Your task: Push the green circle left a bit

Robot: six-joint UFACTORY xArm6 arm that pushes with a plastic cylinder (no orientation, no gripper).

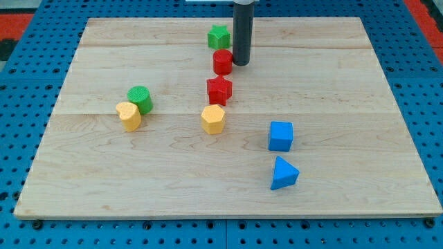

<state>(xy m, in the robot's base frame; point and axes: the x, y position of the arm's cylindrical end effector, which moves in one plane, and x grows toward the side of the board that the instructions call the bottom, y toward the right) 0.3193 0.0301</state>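
No containers anywhere, just a light wooden table (346, 83) lying on a blue pegboard (28, 83), with 8 blocks loose on it.

Green circle (140, 99): short round cylinder, bright green, flat top, sitting left of centre in the frame. It touches or nearly touches a yellow heart-ish block (129, 115) at its lower left; can't tell if there is a gap between the 2.

Rest of the blocks:
- green star-like block (219, 36), upper centre
- red cylinder (223, 61), just below the green star
- red star-like block (219, 90), below the red cylinder, near but apart
- yellow hexagon block (213, 119), just below the red star block
- blue cube (281, 135), right of centre
- blue triangle block (284, 173), lower right, below the cube, apart

The 4 centre blocks make a rough vertical line down the middle of the frame.

Arm: there is no gripper on this rig, so nothing to call apart or together, only a dark upright rod coming in from the top edge. My tip (240, 63) is down on the table in the upper centre, just right of the red cylinder, touching it or very close, can't tell which. It is lower right of the green star block. My tip is well apart from the green circle, which is far to the frame's left and lower.
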